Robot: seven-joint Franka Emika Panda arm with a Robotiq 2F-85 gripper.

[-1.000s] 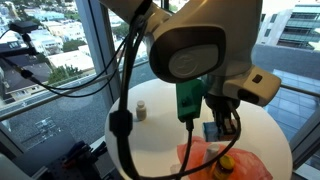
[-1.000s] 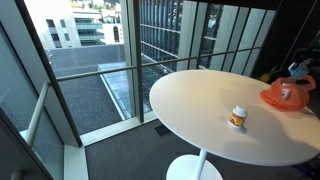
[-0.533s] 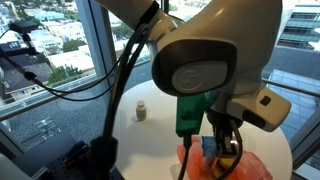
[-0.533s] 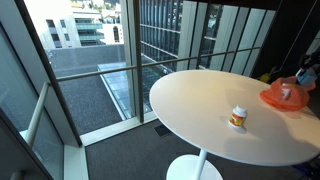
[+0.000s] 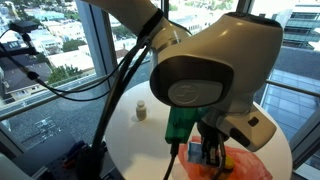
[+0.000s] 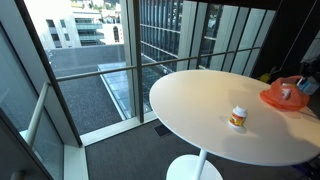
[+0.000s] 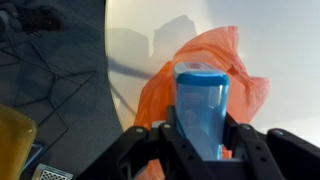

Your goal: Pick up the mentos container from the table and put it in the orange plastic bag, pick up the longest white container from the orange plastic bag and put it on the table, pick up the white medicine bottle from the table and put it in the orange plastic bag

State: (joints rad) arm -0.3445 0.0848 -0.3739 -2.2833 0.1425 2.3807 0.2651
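My gripper (image 7: 203, 140) is shut on the blue mentos container (image 7: 203, 105) and holds it right above the orange plastic bag (image 7: 160, 95), which lies on the white round table (image 6: 200, 110). In an exterior view the bag (image 6: 282, 97) sits at the table's far right edge with a white container (image 6: 286, 92) inside it. The white medicine bottle (image 6: 238, 117) with an orange label stands on the table near the bag; it also shows in an exterior view (image 5: 141, 110). The arm's body hides part of the bag (image 5: 245, 168) there.
The table stands beside floor-to-ceiling windows (image 6: 165, 35) with a balcony railing outside. Black cables (image 5: 125, 80) hang from the arm. A yellow object (image 7: 14, 140) shows at the wrist view's lower left, off the table.
The arm has come down and toward the bag with the mentos container in the gripper. The medicine bottle and the bag have not moved.
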